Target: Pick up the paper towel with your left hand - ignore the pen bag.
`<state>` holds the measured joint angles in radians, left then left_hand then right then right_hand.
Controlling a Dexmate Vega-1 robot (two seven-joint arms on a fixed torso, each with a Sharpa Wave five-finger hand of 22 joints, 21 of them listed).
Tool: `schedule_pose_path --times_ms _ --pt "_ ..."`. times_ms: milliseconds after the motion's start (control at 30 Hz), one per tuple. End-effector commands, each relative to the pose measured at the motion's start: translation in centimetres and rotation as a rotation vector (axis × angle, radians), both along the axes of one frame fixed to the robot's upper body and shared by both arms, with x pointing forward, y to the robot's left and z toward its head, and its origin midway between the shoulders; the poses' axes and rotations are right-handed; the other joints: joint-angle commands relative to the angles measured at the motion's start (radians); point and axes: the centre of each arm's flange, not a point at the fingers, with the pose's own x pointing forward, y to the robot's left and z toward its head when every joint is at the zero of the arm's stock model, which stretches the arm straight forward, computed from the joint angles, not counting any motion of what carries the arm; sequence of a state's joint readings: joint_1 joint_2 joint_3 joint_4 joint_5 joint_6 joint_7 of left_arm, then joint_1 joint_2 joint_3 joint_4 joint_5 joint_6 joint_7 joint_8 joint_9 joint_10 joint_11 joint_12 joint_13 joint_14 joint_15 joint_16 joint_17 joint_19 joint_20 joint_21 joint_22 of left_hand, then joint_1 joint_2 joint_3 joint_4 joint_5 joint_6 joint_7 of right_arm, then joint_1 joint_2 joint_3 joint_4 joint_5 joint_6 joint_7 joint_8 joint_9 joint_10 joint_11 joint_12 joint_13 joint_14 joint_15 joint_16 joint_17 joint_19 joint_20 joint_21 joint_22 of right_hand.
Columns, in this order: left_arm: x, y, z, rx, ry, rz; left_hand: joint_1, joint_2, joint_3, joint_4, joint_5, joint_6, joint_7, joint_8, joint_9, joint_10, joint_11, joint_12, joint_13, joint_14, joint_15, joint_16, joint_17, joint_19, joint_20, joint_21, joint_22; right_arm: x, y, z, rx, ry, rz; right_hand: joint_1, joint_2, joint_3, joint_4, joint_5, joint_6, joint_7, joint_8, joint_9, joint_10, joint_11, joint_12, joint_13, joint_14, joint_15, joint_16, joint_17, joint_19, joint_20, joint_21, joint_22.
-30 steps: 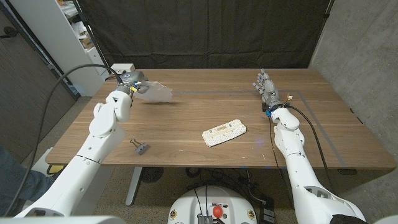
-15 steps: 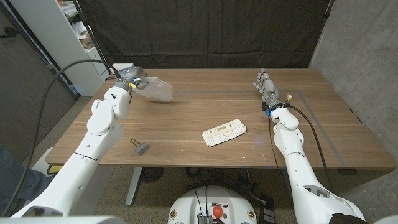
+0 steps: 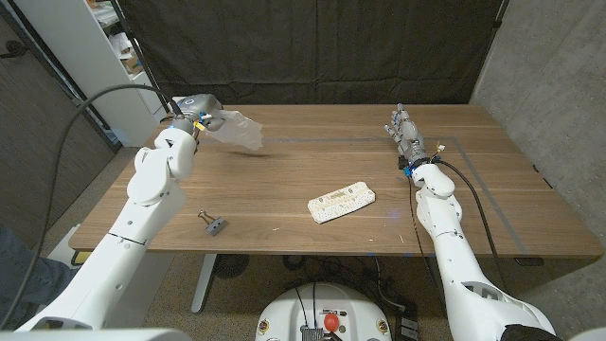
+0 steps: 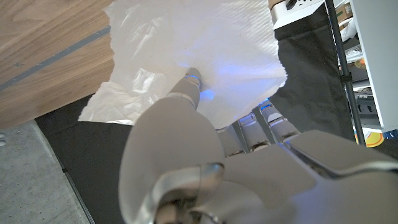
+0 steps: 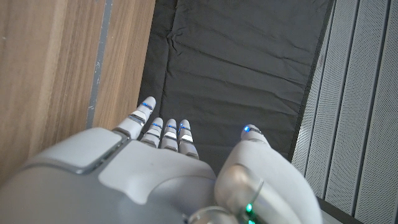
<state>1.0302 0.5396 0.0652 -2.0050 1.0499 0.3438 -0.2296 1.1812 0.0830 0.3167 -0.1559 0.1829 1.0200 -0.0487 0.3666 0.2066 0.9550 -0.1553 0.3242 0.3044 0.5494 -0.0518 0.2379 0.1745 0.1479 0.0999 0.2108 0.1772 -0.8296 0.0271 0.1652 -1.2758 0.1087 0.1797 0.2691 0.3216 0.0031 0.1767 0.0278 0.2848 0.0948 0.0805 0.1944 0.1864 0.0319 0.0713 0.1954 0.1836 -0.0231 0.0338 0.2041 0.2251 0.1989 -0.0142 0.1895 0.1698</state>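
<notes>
While the paper towel (image 3: 239,133) is held by the left robot hand (image 3: 197,117) above the far left corner of the table (image 3: 284,180), the grip is judged to be the weak point. In the left wrist view the sheet (image 4: 193,53) is seen pinched at one edge between thumb and fingers (image 4: 189,84), with most of it hanging free and crumpled beyond them. Since so little of the thin sheet is caught, it could be torn or pulled loose by a quick swing of the arm, and it could be dropped back onto the table or off its edge. The right robot hand (image 3: 402,131) is seen near the far right side with its fingers straight, apart and holding nothing. The pen bag (image 3: 342,201) lies well apart near the middle, so it is unlikely to be disturbed.
</notes>
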Motion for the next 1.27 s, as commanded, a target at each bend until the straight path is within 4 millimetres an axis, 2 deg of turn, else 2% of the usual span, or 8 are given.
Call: schedule_pose_path --times_ms 33,467,1000,1267 --pt "-0.7 -0.2 1.2 0.005 -0.019 -0.021 0.008 -0.001 -0.002 0.000 0.002 0.009 -0.003 0.009 0.005 0.011 -0.003 0.000 0.006 0.010 -0.034 -0.003 0.002 0.004 0.006 -0.002 0.002 -0.5 -0.4 0.2 -0.005 -0.003 -0.007 0.000 0.011 0.001 -0.002 -0.001 0.003 0.001 0.002 0.002 0.001 0.008 -0.001 0.003 0.004 0.006 0.009 0.003 0.000 0.001 0.003 0.001" --pt "-0.8 -0.6 2.2 0.015 -0.025 -0.045 0.010 -0.002 -0.008 0.000 0.003 0.015 -0.004 0.013 0.006 0.017 -0.005 -0.001 0.014 0.014 -0.036 -0.005 0.002 0.004 0.006 -0.003 0.002 -0.8 -0.5 -0.2 -0.001 0.001 -0.011 -0.001 0.011 0.000 -0.002 -0.001 0.003 0.001 0.002 0.002 0.002 0.008 -0.001 0.003 0.006 0.006 0.009 0.003 0.001 0.000 0.003 0.001" --pt "-0.4 -0.1 2.1 0.004 -0.012 -0.054 0.012 -0.001 -0.015 0.000 0.004 0.010 -0.003 0.012 0.007 0.017 -0.007 -0.006 0.024 0.019 -0.035 -0.006 0.002 0.002 0.010 -0.005 0.002 -0.7 0.1 -0.5 0.009 0.002 -0.010 0.000 0.013 -0.001 -0.003 -0.001 0.004 0.001 0.002 0.002 0.002 0.007 -0.002 0.003 0.006 0.006 0.009 0.003 0.001 0.000 0.003 0.001" --pt "-0.2 0.1 2.8 0.010 -0.026 -0.068 0.012 -0.001 -0.018 0.001 0.004 0.011 -0.004 0.014 0.008 0.020 -0.008 -0.007 0.030 0.019 -0.035 -0.008 0.002 0.002 0.011 -0.006 0.002 -1.1 -0.2 -0.1 0.015 -0.012 -0.029 0.000 0.014 -0.001 -0.004 -0.001 0.003 0.002 0.002 0.002 0.002 0.011 -0.001 0.003 0.006 0.007 0.009 0.003 0.001 -0.001 0.003 0.001"
